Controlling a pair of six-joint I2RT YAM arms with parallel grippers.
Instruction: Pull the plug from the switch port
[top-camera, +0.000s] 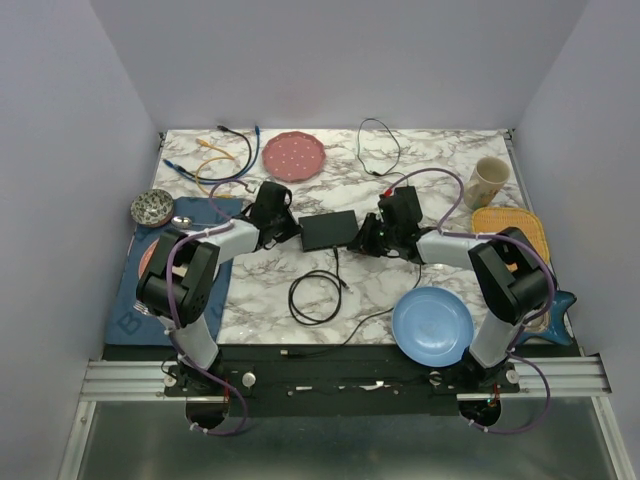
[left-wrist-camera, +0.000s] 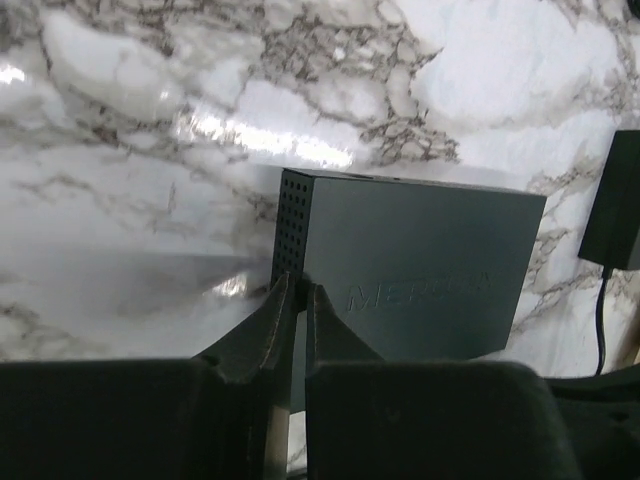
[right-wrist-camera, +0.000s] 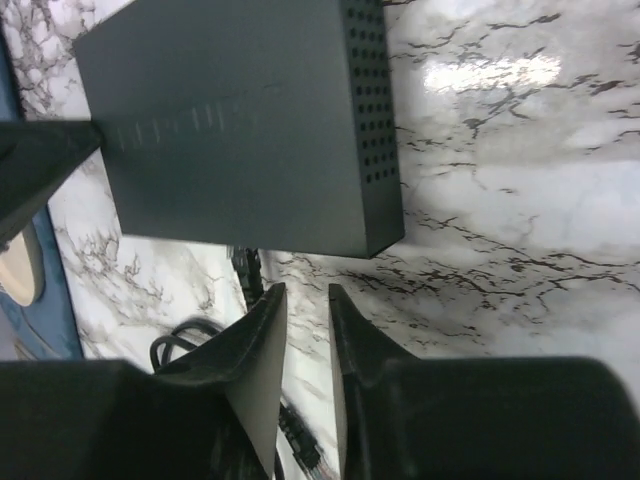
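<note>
On the marble table (top-camera: 440, 160), the left gripper (left-wrist-camera: 300, 290) is nearly pressed together at the switch (top-camera: 329, 230) corner, grip unclear, while the right gripper (right-wrist-camera: 307, 295) hangs slightly spread beside it.

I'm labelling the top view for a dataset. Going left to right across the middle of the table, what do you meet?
patterned bowl → left claw → switch → right claw → mug

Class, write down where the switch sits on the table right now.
In the top view the switch lies mid-table between the left gripper and the right gripper, with a coiled cable just nearer the arm bases.
</note>
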